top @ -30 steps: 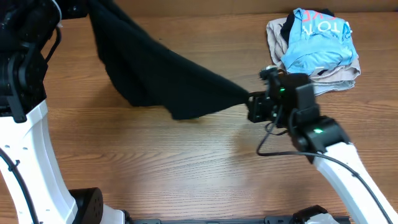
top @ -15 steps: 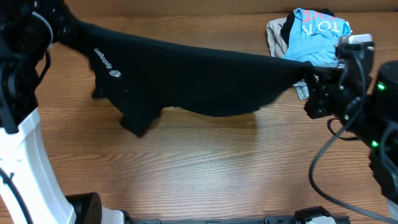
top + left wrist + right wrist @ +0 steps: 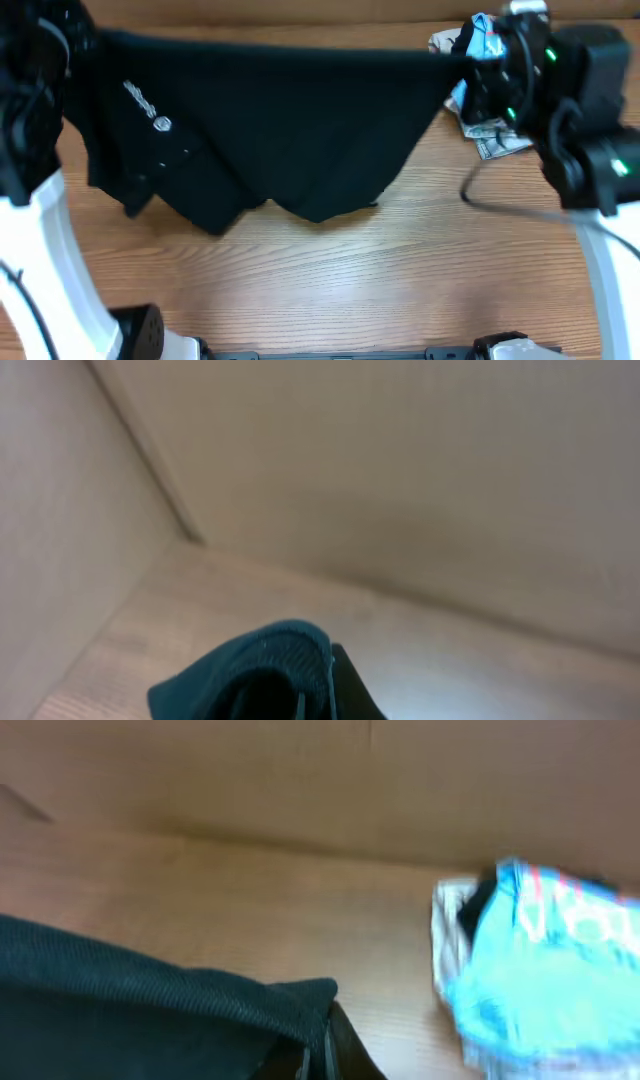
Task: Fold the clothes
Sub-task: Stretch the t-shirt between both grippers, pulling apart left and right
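**Garment spread wide between the arms**

The black garment [image 3: 300, 130] has been drawn out from a sagging drape into a broad sheet. Its top edge is held taut between the left gripper [image 3: 82, 40] and the right gripper [image 3: 468, 75], each clamped on a corner. The hem hangs low over the table [image 3: 330, 290], and the light blue shirt [image 3: 540, 970] is now close by. Laying the garment flat is judged to come next.

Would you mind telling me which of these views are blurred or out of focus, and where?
Overhead: the black garment and the table grain are fairly crisp, while the right arm is smeared. Left wrist: soft all over, with the fabric at the bottom edge the clearest part. Right wrist: the light blue shirt is smeared, the garment's weave up close somewhat clearer.
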### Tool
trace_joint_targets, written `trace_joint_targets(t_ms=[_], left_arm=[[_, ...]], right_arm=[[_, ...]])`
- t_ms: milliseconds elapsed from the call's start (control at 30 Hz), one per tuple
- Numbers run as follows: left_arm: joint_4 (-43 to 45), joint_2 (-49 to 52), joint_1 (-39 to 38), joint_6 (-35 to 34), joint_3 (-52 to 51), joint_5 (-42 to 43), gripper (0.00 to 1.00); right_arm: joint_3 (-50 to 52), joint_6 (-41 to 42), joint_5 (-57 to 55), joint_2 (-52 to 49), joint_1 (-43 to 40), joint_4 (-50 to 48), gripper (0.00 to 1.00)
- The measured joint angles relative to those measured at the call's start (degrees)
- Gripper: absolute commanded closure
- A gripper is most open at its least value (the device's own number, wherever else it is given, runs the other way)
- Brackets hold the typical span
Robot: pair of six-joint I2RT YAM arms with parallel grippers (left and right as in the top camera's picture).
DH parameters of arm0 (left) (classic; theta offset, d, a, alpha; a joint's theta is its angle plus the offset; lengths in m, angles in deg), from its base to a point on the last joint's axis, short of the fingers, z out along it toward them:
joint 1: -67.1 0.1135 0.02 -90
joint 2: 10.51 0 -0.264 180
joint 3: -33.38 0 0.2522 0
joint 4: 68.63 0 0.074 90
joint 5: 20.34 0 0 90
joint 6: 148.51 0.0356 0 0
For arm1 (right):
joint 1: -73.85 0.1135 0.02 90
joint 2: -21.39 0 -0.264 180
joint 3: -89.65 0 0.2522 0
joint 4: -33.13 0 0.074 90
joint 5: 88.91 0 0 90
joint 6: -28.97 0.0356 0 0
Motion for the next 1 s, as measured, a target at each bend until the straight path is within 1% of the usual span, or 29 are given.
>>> trace_joint_targets(t_ms=[33,67,200,333,400,567,667,733,900,1000], left_arm=[[4.2,2.2,0.0,0.5,0.0,-0.2,0.96],[5.6,2.9,0.0,0.7,0.0,-0.3,0.96],[15.8,7.2,0.0,2.4,-0.1,-0.4,0.96],[20.2,7.6,0.0,4.0,-0.2,-0.4,0.96],[20.2,7.2,0.0,4.7,-0.2,-0.4,0.96],[11.9,6.7,0.0,5.7,-0.2,-0.5,0.96],[4.5,7.3,0.0,6.1,-0.2,-0.6,0.96],[-0.4,8.3,0.0,6.1,-0.2,-0.6,0.96],[-12.7,15.2,0.0,4.6,-0.2,-0.7,0.96],[-17.5,19.6,0.0,2.6,-0.7,-0.6,0.96]], right_arm=[[0.0,-0.6,-0.1,-2.2,-0.2,-3.8,0.96],[0.0,-0.8,-0.1,-3.2,-0.4,-5.4,0.96],[0.1,-1.5,-0.1,-6.3,-2.1,-13.5,0.96],[0.0,-1.9,2.3,-6.3,-4.2,-19.2,0.96],[0.0,-2.0,4.0,-6.3,-5.0,-19.7,0.96],[-0.1,-2.2,6.9,-7.0,-5.5,-15.6,0.96],[-0.4,-2.1,7.8,-10.0,-5.6,-11.6,0.96],[-0.4,-2.1,8.6,-13.7,-5.6,-8.1,0.96],[-0.2,-1.3,10.0,-21.2,-5.6,-0.4,0.96],[0.4,0.3,10.5,-22.8,-5.6,4.4,0.96]])
